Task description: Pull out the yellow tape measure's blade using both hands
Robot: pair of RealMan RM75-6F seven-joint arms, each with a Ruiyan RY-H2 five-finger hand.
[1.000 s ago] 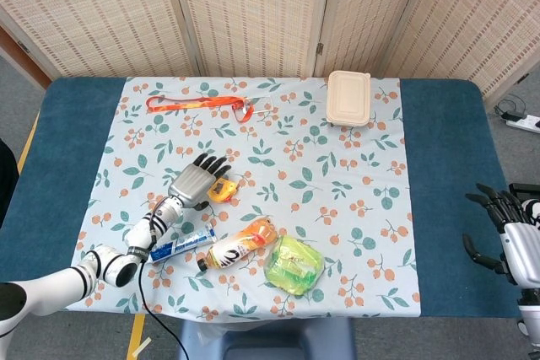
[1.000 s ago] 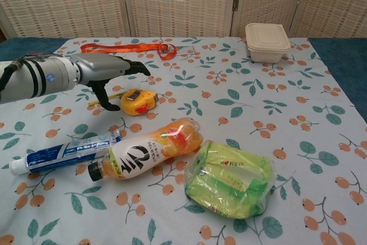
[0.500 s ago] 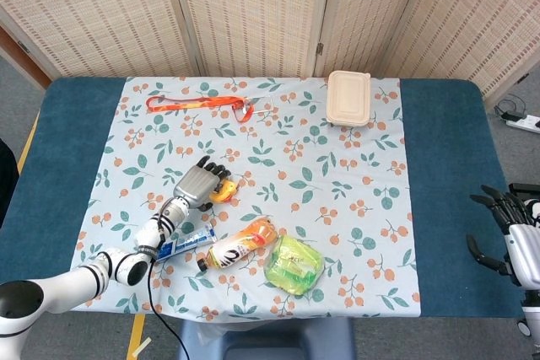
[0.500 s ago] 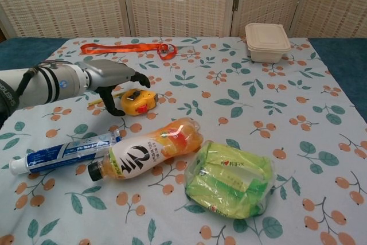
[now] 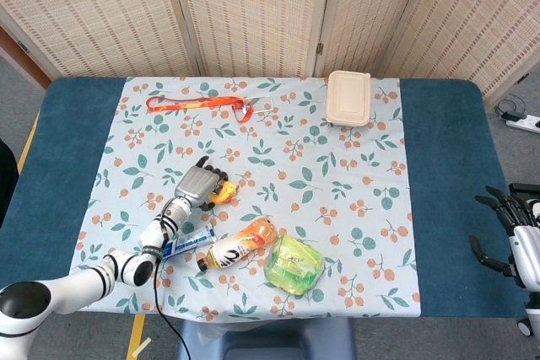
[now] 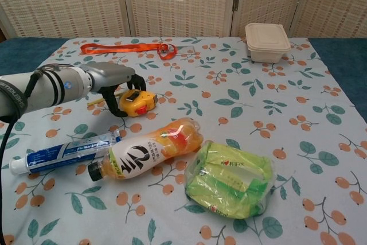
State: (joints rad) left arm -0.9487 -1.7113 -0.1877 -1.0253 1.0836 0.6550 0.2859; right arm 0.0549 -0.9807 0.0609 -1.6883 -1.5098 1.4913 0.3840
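The yellow tape measure [image 6: 140,102] lies on the floral cloth left of centre, also seen in the head view as the tape measure [image 5: 223,191]. My left hand [image 6: 117,82] sits over its left side. The fingers curl down onto the tape measure's top and the thumb [image 6: 116,110] hooks at its near left edge. In the head view the left hand [image 5: 198,185] covers only the left part of the case. A thin strip of pulled-out blade shows left of the case in the chest view. My right hand [image 5: 516,240] hangs off the table's right edge, fingers spread and holding nothing; the chest view does not show it.
A toothpaste tube [image 6: 63,153], an orange juice bottle [image 6: 146,150] and a green snack bag [image 6: 229,179] lie close in front of the tape measure. An orange lanyard [image 6: 126,48] lies at the back left and a beige lunch box [image 6: 267,41] at the back right.
My left hand has come down from hovering open over the tape measure, and its fingers have curled around the case. My right hand has drawn slightly further off the table's right edge.
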